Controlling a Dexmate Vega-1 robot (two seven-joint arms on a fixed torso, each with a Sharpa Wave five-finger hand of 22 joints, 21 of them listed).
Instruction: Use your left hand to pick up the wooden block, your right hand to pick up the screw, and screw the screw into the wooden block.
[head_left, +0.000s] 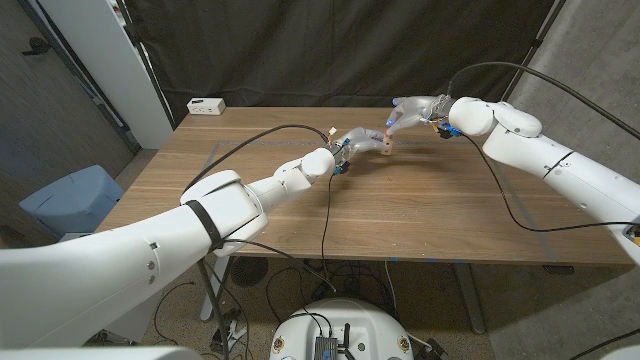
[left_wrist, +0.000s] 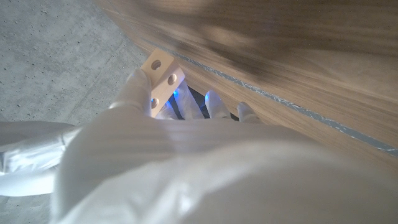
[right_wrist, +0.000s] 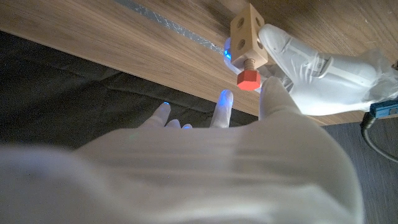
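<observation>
My left hand (head_left: 352, 141) holds the small wooden block (head_left: 385, 147) above the far middle of the table (head_left: 400, 215). The left wrist view shows the block (left_wrist: 163, 71), with round holes in its faces, gripped by my left hand (left_wrist: 186, 143). In the right wrist view a red-headed screw (right_wrist: 249, 79) stands in the block (right_wrist: 247, 34), with some thread showing between head and wood. My right hand (head_left: 415, 110) reaches the block from the far right. Its fingers (right_wrist: 271, 99) are spread, and one fingertip lies against the red head. My left hand (right_wrist: 317, 68) clasps the block from the other side.
A small white box (head_left: 206, 105) sits at the table's far left corner. Black cables (head_left: 510, 195) trail over the right and middle of the table. A blue bin (head_left: 68, 195) stands on the floor to the left. A dark curtain hangs behind the table.
</observation>
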